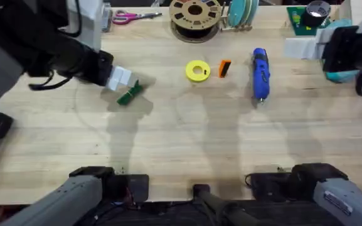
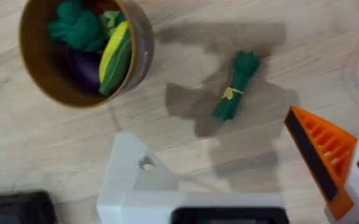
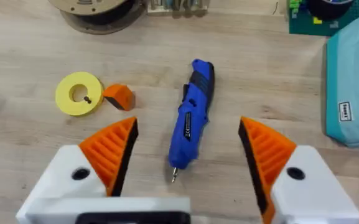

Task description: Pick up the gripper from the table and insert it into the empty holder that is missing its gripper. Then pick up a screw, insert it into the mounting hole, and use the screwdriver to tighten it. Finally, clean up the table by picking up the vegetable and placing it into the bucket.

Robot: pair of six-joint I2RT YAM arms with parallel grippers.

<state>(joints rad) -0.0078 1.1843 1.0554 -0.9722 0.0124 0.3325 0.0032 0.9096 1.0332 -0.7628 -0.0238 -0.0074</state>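
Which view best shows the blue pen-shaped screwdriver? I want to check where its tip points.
The right wrist view: the blue pen-shaped screwdriver lies whole, its thin tip toward the camera. Overhead it is small; the left wrist view looks elsewhere.

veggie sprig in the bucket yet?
No. The sprig lies on the table beside the bucket, not in it.

Workshop: filament spool [image 1: 195,19], scissors [image 1: 128,17]

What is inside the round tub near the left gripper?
The tub holds toy vegetables: a dark green leafy one, a yellow and green piece and a dark purple one. They cover the tub's bottom, so anything beneath is hidden.
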